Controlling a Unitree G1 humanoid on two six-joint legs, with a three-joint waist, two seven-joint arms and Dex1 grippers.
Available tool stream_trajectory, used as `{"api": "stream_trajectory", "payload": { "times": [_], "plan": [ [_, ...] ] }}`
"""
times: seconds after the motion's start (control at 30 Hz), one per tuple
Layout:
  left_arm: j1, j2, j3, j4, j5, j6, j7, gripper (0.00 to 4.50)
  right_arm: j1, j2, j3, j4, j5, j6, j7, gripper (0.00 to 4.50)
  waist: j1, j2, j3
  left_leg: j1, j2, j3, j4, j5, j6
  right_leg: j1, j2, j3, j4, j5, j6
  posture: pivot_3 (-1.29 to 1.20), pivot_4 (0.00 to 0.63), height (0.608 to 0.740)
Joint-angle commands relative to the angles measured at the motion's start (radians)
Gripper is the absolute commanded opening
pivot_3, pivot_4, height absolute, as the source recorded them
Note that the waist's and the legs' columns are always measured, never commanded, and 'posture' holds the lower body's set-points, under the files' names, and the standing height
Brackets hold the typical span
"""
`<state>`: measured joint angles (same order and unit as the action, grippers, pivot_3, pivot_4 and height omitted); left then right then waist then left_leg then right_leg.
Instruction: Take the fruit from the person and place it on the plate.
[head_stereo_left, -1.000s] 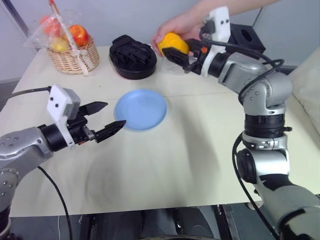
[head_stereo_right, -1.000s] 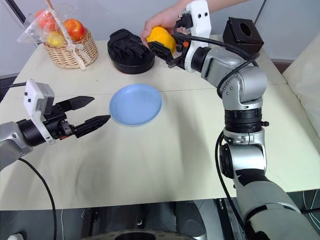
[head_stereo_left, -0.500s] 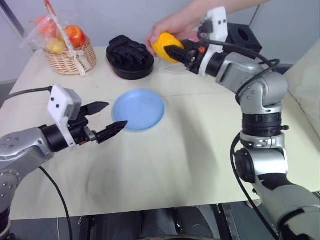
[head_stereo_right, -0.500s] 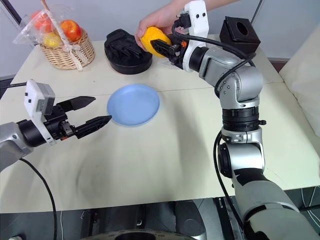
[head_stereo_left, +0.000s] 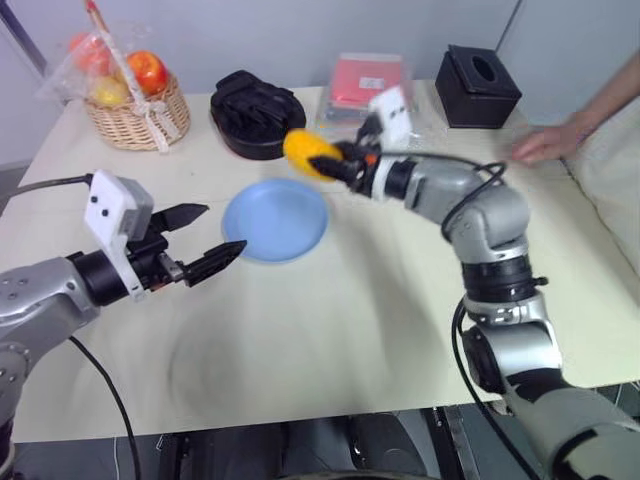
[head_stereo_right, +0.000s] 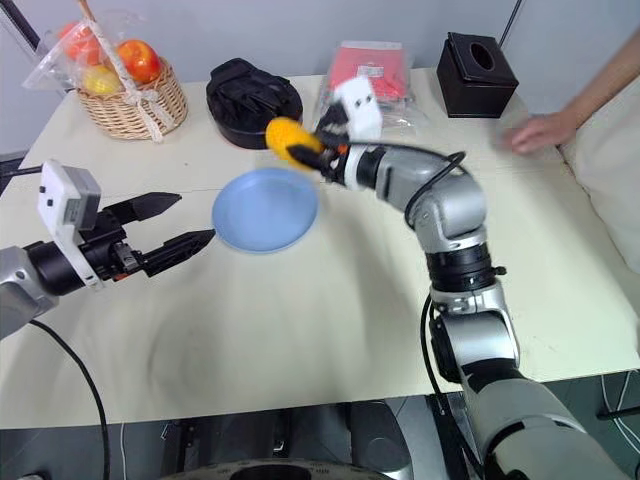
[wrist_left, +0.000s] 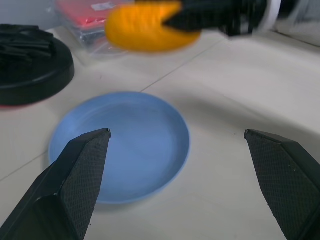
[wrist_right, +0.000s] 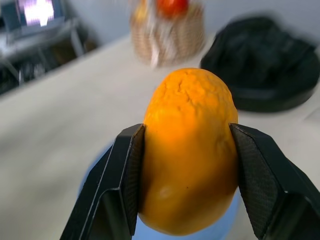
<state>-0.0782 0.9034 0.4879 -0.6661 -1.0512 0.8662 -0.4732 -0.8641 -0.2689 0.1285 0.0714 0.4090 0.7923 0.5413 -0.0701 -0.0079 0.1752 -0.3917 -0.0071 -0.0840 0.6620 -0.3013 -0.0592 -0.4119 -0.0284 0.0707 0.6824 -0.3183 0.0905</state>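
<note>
Two grippers concern us: nearest, our left gripper (head_stereo_left: 198, 248) hovers with fingers apart just beside the plate (head_stereo_left: 275, 220), holding nothing. Beyond it, our right gripper (head_stereo_left: 340, 167) is clamped on the fruit (head_stereo_left: 310, 154), which hangs above the plate's far rim. We judge the step best done by carrying the fruit over the plate's middle, lowering until it rests, then releasing gently so it does not roll. Farthest off, the person's hand (head_stereo_left: 545, 145) rests on the table.
</note>
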Motion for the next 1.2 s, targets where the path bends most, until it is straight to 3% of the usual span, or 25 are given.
{"api": "stream_trajectory", "payload": {
  "times": [0.03,0.27,0.57,0.6,0.63,0.7,0.77,0.93,1.07,1.2],
  "plan": [
    [0.018,0.014,0.061,-0.013,0.0,-0.007,0.01,4.5,0.003,0.057,0.05,0.034,-0.047,-0.105,0.019,2.05,0.0,0.0,0.0,0.0,0.0,0.0,0.0,0.0,0.0,0.0,0.0,0.0,0.0,0.0,0.0,0.0,0.15,0.74],
    [0.07,0.004,0.098,-0.052,-0.019,-0.005,0.039,4.5,-0.008,0.159,0.096,0.248,-0.152,-0.311,0.035,2.05,0.003,0.0,0.0,0.0,-0.001,0.0,0.0,0.0,0.0,0.001,-0.001,0.0,0.0,0.0,0.0,0.0,0.15,0.74],
    [0.122,-0.002,0.117,-0.086,-0.041,-0.012,0.07,4.5,-0.015,0.197,0.121,0.421,-0.256,-0.463,0.075,2.05,0.001,0.0,0.0,0.0,-0.001,0.0,0.0,0.0,-0.001,0.0,0.0,0.0,0.0,0.0,0.0,0.0,0.15,0.74],
    [0.124,-0.002,0.118,-0.087,-0.042,-0.013,0.072,4.5,-0.017,0.199,0.116,0.426,-0.257,-0.467,0.08,3.08,0.001,0.0,0.0,0.0,-0.001,0.0,0.0,0.0,-0.001,0.0,0.0,0.0,0.0,0.0,0.0,0.0,0.15,0.74],
    [0.125,-0.001,0.117,-0.088,-0.043,-0.014,0.073,4.5,-0.018,0.196,0.113,0.423,-0.259,-0.469,0.088,3.32,0.001,0.0,0.0,0.0,-0.001,0.0,0.0,0.0,-0.001,0.0,0.0,0.0,0.0,0.0,0.0,0.0,0.15,0.74],
    [0.125,0.0,0.114,-0.087,-0.045,-0.015,0.074,4.5,-0.018,0.188,0.108,0.408,-0.261,-0.463,0.105,4.31,0.001,0.0,0.0,0.0,-0.001,0.0,0.0,0.0,-0.001,0.0,0.0,0.0,0.0,0.0,0.0,0.0,0.15,0.74],
    [0.123,0.0,0.11,-0.086,-0.044,-0.016,0.074,4.5,-0.017,0.177,0.102,0.383,-0.26,-0.449,0.12,4.48,0.001,0.0,0.0,0.0,-0.001,0.0,0.0,0.0,-0.001,0.001,0.0,0.0,0.0,0.0,0.0,0.0,0.15,0.74],
    [0.113,0.003,0.096,-0.076,-0.04,-0.02,0.063,4.5,-0.013,0.067,0.066,0.187,-0.219,-0.353,0.208,4.48,0.005,0.0,0.0,0.0,-0.001,0.0,0.0,0.0,-0.001,0.001,-0.001,0.0,0.0,0.0,0.0,0.0,0.15,0.74],
    [0.114,0.003,0.085,-0.065,-0.032,-0.022,0.042,4.5,0.037,-0.214,-0.01,-0.129,-0.084,-0.23,0.442,4.48,0.023,0.002,0.001,-0.001,-0.002,-0.001,0.0,0.0,0.0,0.001,-0.002,-0.001,-0.001,0.0,0.0,0.0,0.15,0.74],
    [0.127,0.006,0.091,-0.055,-0.016,-0.022,0.022,4.5,0.113,-0.431,-0.055,-0.246,-0.042,-0.208,0.569,4.48,0.026,0.001,0.0,0.001,-0.001,-0.001,0.0,0.0,0.0,0.004,-0.002,-0.001,-0.003,0.0,0.0,0.0,0.15,0.74]
  ]
}}
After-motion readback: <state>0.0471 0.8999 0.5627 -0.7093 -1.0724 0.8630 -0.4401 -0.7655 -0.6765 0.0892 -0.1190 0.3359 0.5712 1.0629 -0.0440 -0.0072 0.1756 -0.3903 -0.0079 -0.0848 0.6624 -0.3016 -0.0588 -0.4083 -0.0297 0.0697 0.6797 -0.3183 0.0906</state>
